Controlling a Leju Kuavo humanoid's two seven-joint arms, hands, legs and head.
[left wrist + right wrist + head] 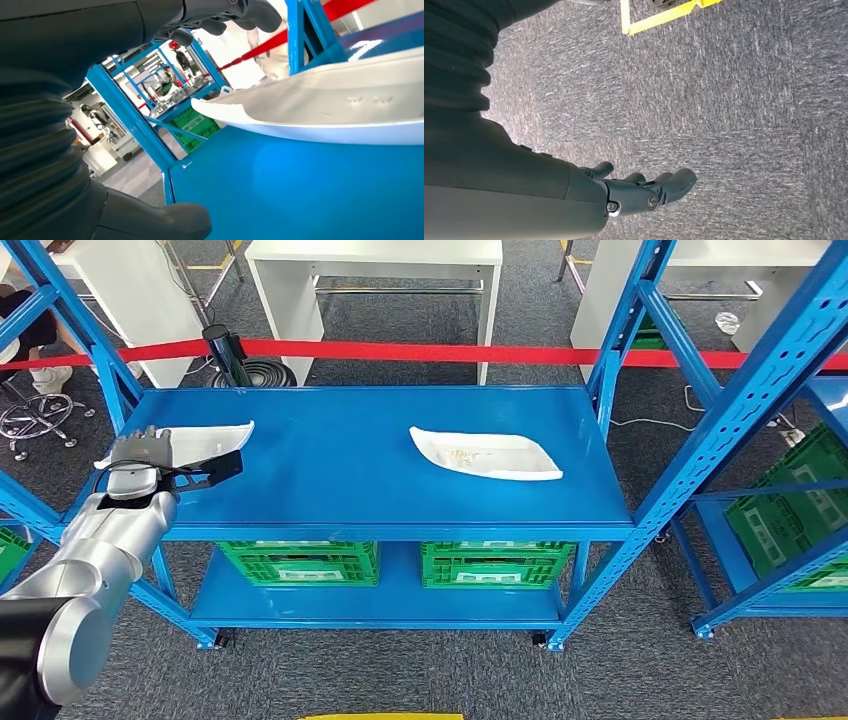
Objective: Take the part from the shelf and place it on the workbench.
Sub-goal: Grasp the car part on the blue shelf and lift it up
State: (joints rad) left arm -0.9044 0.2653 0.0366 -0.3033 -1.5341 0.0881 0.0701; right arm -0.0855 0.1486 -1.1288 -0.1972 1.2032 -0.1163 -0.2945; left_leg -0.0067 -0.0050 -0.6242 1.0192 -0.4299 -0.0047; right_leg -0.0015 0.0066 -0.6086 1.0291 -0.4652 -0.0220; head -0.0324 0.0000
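Grey carpet (pixel 660 660) covers the floor of this room, with white tables (pixel 372 280) standing beyond a red barrier tape (pixel 420 351) stretched across behind a blue metal shelf (pixel 350 480). Green crates (pixel 300 563) sit side by side on the lower level of the shelf, and another green crate (pixel 795 505) rests in the neighbouring blue rack to the right. A strip of yellow tape (pixel 659 17) marks the carpet near the robot.

On the shelf's broad blue top lie two white curved plastic parts. One white part (pixel 485 453) lies right of centre, well apart from either hand. The other part (pixel 205 441) sits at the top's left end, resting flat on the blue surface.

The left hand (pixel 165 462) reaches in at that left end, right at the near edge of the left part, its dark fingers (pixel 215 466) held up above the surface and spread, gripping nothing. Whether they actually touch the part I cannot tell.

The right hand (pixel 644 192) hangs down over the carpet, fingers loosely apart, holding nothing.
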